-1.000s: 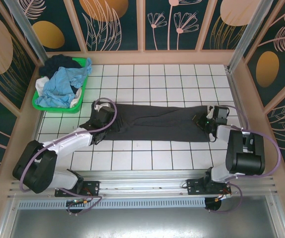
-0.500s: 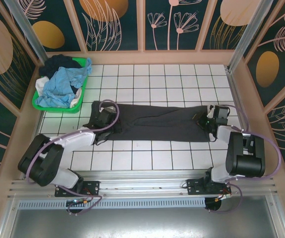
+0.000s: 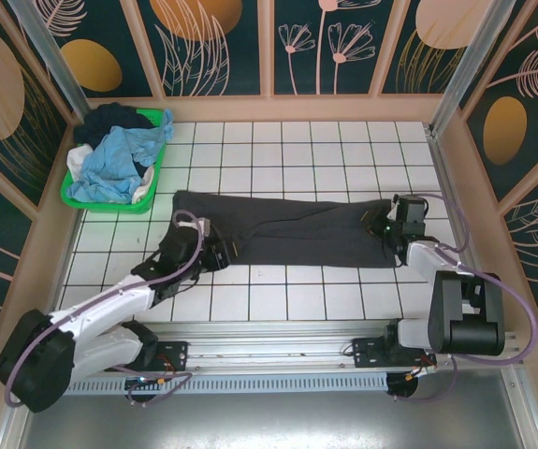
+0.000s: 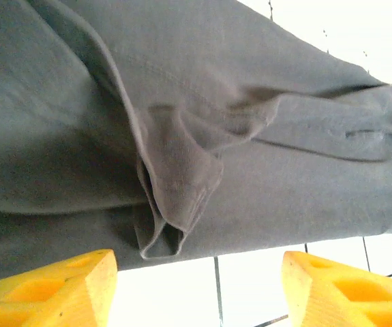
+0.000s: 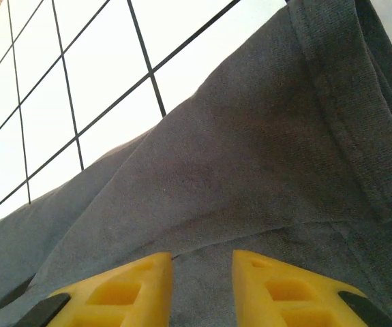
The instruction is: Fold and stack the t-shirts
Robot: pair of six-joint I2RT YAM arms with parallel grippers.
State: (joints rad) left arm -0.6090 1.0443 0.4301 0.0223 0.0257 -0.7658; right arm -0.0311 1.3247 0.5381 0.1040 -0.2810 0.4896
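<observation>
Across the middle of the tiled worktop (image 3: 287, 159) the charcoal-grey t-shirt (image 3: 287, 234) lies stretched out in a long band. At its left end, by the near edge, the left end effector (image 3: 214, 254) hovers with fingers wide apart and nothing between them. At its right end the right end effector (image 3: 381, 227) sits over the cloth with its fingers a narrow gap apart; whether they pinch it I cannot tell. Beyond the shirt's far left corner, the green basket (image 3: 156, 164) holds the light blue t-shirt (image 3: 114, 159), navy t-shirt (image 3: 109, 117) and white t-shirt (image 3: 77, 161) in a heap.
</observation>
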